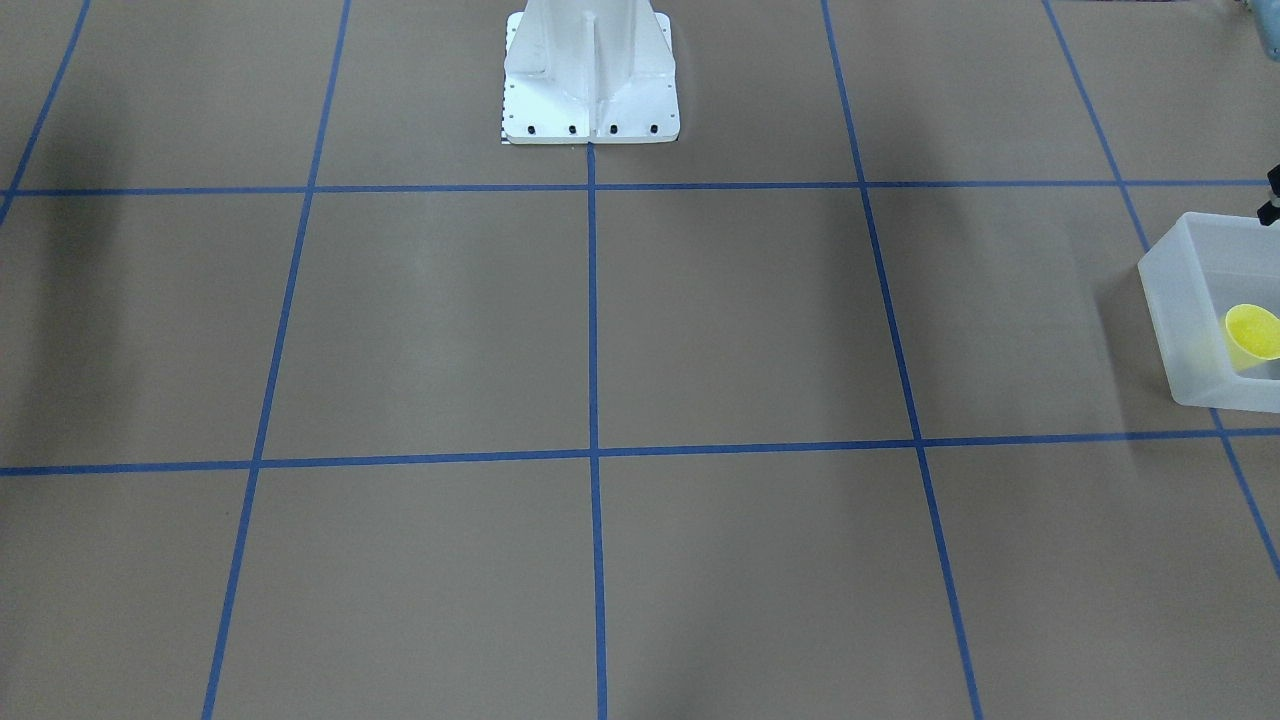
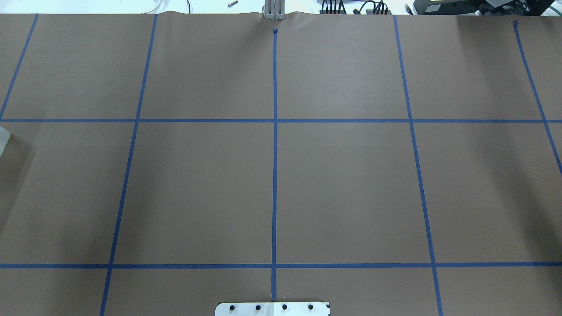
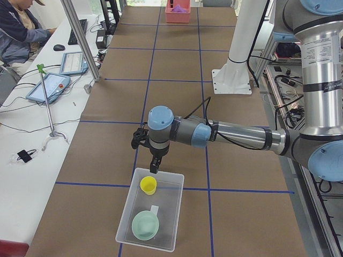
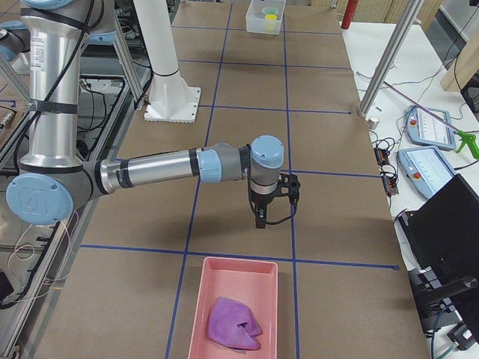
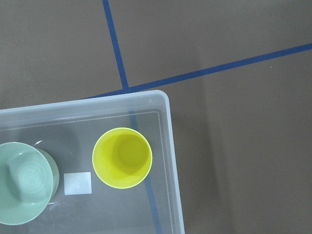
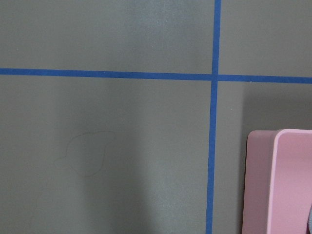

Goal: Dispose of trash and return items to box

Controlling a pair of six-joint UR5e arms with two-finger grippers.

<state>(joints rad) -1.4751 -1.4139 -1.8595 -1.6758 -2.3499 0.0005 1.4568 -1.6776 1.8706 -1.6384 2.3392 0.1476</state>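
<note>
The box (image 3: 179, 211), a frosted translucent tub, stands at the table's left end. In it the yellow cup (image 3: 148, 185) stands upright and the mint-green bowl (image 3: 145, 225) sits beside it. The left wrist view looks straight down on the cup (image 5: 122, 157), the bowl (image 5: 24, 183) and the box rim (image 5: 168, 141). My left gripper (image 3: 154, 168) hangs just above the box's edge near the cup; I cannot tell whether it is open. My right gripper (image 4: 260, 222) hangs above the table short of a pink tray (image 4: 238, 262); I cannot tell its state.
The pink tray holds a crumpled purple cloth (image 4: 236, 323); its corner shows in the right wrist view (image 6: 278, 185). The white robot pedestal (image 1: 590, 80) stands at the table's back middle. An operator (image 3: 19, 27) sits beside the table with tablets.
</note>
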